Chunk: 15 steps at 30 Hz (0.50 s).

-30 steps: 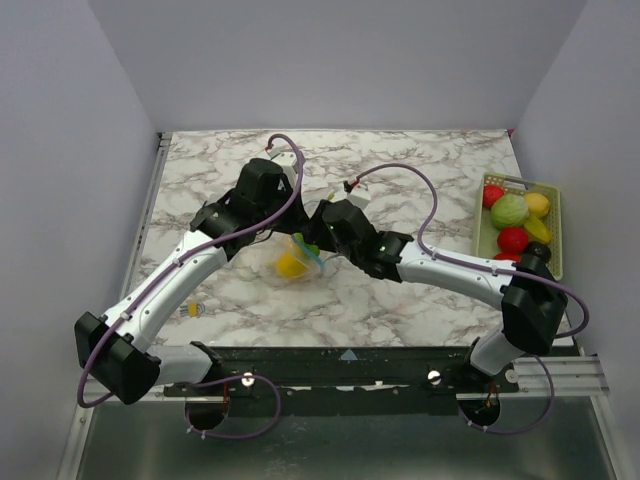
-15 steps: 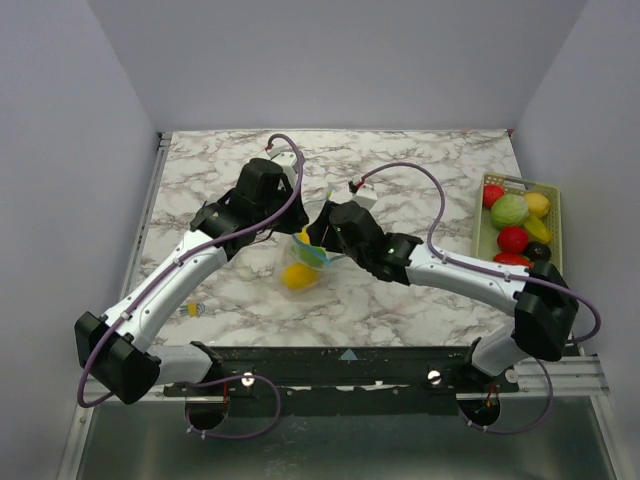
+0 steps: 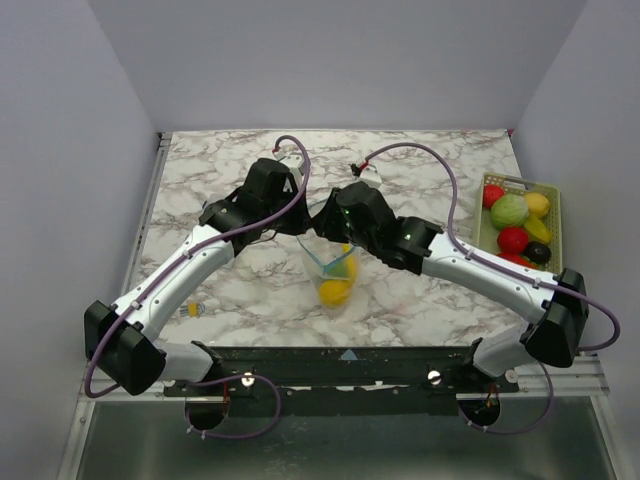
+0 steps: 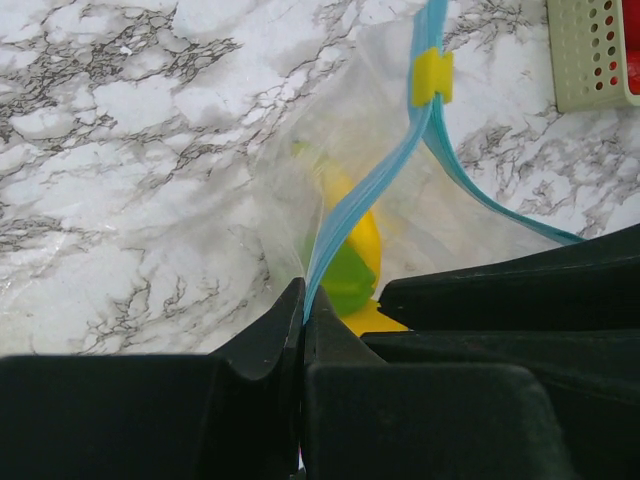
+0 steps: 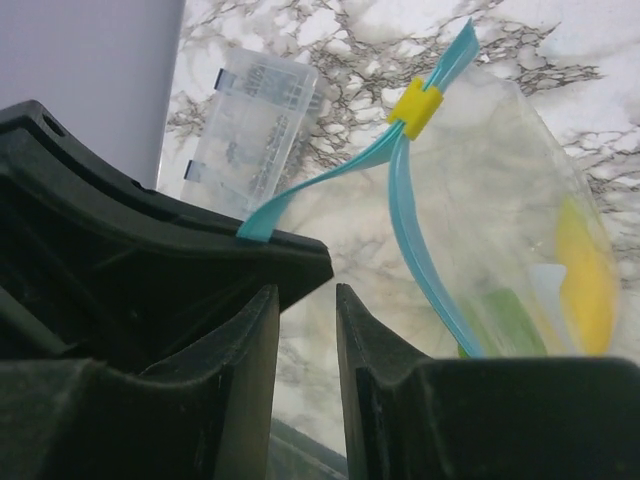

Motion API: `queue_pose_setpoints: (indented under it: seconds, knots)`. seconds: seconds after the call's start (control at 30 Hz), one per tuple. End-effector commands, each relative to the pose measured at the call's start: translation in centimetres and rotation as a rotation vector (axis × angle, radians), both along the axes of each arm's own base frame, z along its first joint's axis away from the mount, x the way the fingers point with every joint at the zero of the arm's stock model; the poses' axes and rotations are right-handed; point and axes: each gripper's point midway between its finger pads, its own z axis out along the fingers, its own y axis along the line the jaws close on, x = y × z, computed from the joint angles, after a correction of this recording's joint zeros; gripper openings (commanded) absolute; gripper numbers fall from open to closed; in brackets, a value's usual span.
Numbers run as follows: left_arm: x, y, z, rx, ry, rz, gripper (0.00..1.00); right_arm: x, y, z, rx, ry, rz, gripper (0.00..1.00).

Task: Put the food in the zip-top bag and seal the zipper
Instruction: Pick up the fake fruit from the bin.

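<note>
The zip-top bag hangs between the two wrists, above the marble near the table's middle. Yellow and green food lies inside it, with the yellow piece lowest. My left gripper is shut on the teal zipper at one end of the bag's mouth. The yellow slider sits farther along the strip. My right gripper stands open just beside the bag, with a narrow gap and nothing between its fingers. The mouth gapes on the grippers' side of the slider.
A yellow-green mesh basket at the right edge holds more toy fruits, red, green and yellow. A flat clear box lies on the marble left of the bag. A small yellow item sits near the left arm.
The bag has swung right and toward the near edge, and it now hangs with the food at its bottom. The right jaws have narrowed.
</note>
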Motion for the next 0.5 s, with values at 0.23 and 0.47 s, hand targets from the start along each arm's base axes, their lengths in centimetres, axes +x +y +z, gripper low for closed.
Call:
queue_pose_setpoints:
  seconds: [0.23, 0.47]
  knots:
    - [0.0, 0.0, 1.0, 0.003, -0.035, 0.004, 0.00, -0.7, 0.1, 6.1, 0.087, -0.021, 0.011, 0.31]
    - [1.0, 1.7, 0.6, 0.102, -0.036, 0.071, 0.00, 0.1, -8.8, 8.6, -0.008, -0.084, -0.193, 0.33]
